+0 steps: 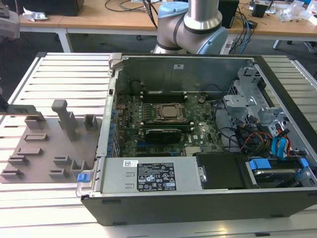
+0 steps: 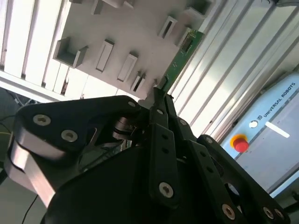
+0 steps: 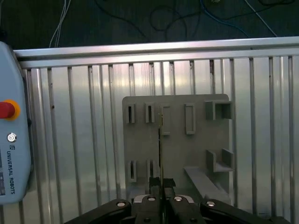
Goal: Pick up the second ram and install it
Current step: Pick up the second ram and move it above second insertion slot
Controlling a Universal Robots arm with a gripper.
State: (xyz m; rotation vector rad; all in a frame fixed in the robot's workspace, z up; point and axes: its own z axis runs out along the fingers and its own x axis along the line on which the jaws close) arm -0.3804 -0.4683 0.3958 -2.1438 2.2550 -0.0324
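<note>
Second ram: jutting straight out ahead of the gripper, toward the grey holder plate.
Grip: jaws pinching the stick's near end.
Risk: a narrow end-hold is likely allowing pivoting, spoiling alignment when seating.

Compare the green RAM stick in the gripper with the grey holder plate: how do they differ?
The second ram is green, thin and narrow; the holder plate is grey, wide, with raised slot blocks. The ram is clamped in the gripper; the plate lies flat on the slatted table.
</note>
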